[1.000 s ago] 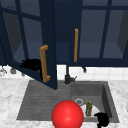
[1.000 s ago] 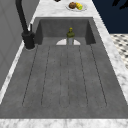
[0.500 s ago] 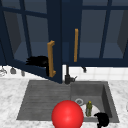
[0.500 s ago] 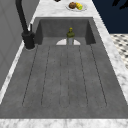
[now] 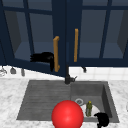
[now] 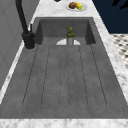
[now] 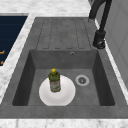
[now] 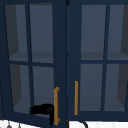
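Left hand [image 5: 43, 58] by left cabinet door handle [image 5: 56, 53], door ajar. Right hand [image 5: 102, 119] hangs by plate [image 7: 57, 90], fingers' state unclear.

Right hand [image 5: 102, 120]: dark blob at near edge of sink [image 5: 45, 100], cut by frame bottom; finger pose unreadable. Red ball [image 5: 67, 117] cut off below, hides part of the basin floor. Plate [image 5: 94, 111] mostly in view, bottle [image 5: 89, 108] on it. Left hand [image 5: 43, 58] by door handle [image 5: 56, 53]: contact with it unclear.
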Robot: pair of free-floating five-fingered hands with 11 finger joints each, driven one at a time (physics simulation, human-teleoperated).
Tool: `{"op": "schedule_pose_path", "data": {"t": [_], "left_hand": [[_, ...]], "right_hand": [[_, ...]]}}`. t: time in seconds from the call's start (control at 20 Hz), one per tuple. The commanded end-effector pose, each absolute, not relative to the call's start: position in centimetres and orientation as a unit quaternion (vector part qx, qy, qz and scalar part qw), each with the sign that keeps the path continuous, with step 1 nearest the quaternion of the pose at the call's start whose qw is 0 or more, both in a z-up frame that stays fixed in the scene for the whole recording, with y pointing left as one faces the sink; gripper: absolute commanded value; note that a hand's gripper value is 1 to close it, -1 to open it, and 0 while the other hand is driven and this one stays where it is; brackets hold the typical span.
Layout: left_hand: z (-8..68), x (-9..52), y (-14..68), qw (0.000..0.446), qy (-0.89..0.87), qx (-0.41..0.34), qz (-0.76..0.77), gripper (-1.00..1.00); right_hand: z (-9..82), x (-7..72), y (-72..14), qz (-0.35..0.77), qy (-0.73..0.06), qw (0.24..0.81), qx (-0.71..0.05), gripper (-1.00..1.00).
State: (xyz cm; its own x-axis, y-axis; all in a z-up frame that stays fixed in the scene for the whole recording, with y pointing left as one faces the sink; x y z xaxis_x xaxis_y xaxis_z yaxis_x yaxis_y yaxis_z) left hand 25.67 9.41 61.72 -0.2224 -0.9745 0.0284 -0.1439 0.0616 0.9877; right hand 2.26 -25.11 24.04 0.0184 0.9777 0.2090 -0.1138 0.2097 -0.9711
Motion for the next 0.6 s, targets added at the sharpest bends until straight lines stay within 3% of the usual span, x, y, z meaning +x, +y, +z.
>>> {"op": "schedule_pose_path", "data": {"t": [0.0,0.55], "left_hand": [[60.5,28.5,8.0,0.417,-0.597,0.468,-0.502,-1.00],[59.3,35.0,6.7,0.451,-0.551,0.512,-0.480,-1.00]], "right_hand": [[24.0,2.3,-25.1,0.471,-0.519,0.579,-0.416,0.00],[24.0,2.3,-25.1,0.471,-0.519,0.579,-0.416,0.00]]}}
